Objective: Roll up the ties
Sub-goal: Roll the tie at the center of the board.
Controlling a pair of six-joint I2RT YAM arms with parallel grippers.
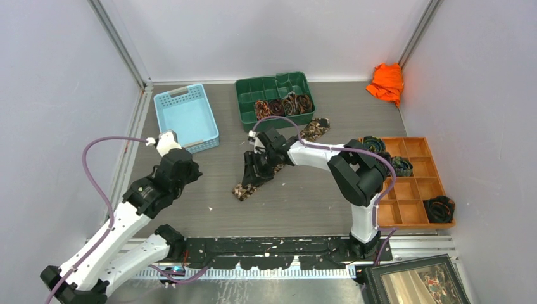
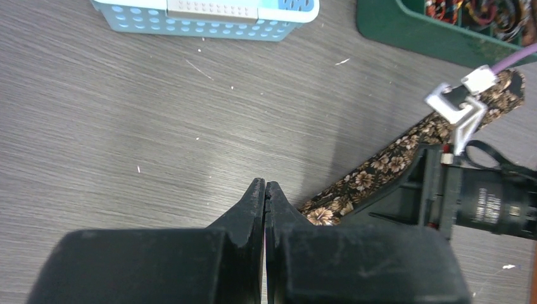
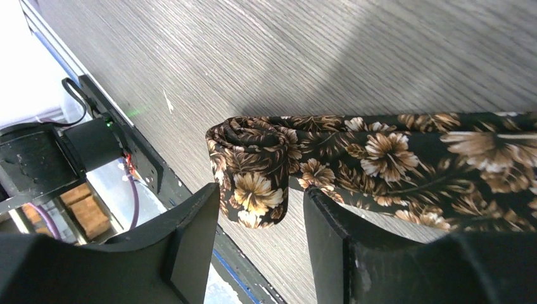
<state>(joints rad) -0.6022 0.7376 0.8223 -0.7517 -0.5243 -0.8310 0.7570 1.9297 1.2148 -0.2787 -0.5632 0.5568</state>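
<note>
Mid-frame on the table (image 1: 209,215), the tie (image 1: 244,189) lies flat, its lower end coiled between the parted fingers of the right end effector (image 3: 261,193), likely to roll it onward, while the left end effector (image 2: 265,187) waits closed and empty at left.

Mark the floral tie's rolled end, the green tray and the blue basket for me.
floral tie (image 3: 253,171), right wrist view, on the rolled end.
green tray (image 1: 252,88), top external view, on an empty back compartment.
blue basket (image 1: 187,117), top external view, on its bare floor.

Overhead camera looks down; close wrist cameras share tie (image 2: 380,166).
</note>
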